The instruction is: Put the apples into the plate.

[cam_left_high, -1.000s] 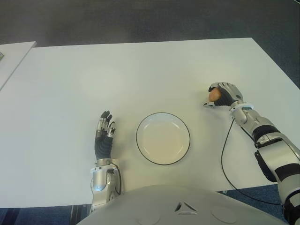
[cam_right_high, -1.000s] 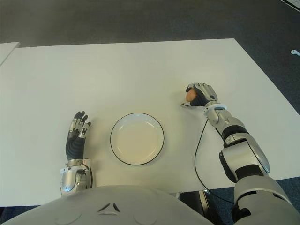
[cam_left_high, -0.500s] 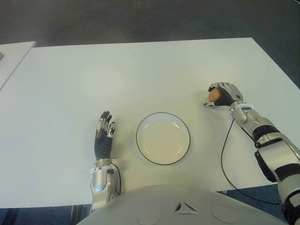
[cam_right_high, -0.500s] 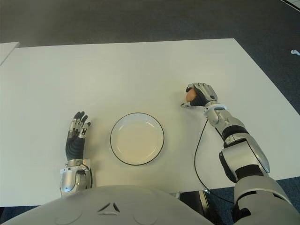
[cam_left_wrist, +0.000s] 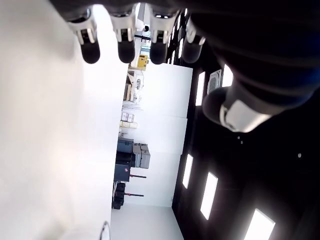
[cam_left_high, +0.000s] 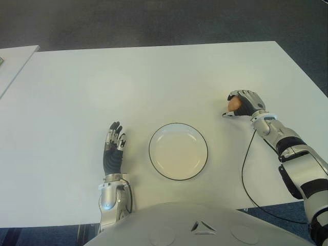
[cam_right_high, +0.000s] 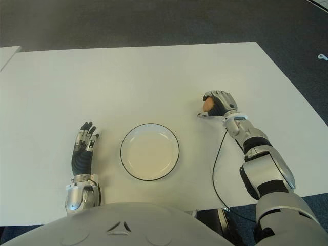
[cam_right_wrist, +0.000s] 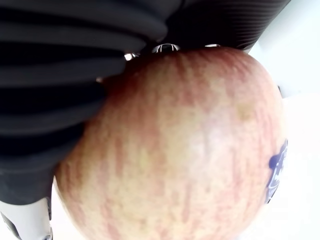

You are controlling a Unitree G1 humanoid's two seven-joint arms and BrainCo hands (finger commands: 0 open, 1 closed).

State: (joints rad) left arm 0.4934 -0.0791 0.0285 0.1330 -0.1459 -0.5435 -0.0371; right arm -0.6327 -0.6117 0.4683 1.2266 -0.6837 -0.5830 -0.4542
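Grasp step: right hand (cam_left_high: 245,103) at frame right, fingers wrapped around 1 apple (cam_left_high: 233,104). Plate (cam_left_high: 178,151) bare at lower centre. Left hand (cam_left_high: 114,148) flat, unladen. Next, probably: lift, carry left to plate.

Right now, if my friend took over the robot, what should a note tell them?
Right hand: fingers curled around the apple, out on the table to the right of the plate.
Left hand: open, holding nothing, showing left of the plate.
Done: the apple is grasped.
Left: carry it over to the plate, which has nothing in it yet, and let go. Only this one apple shows.
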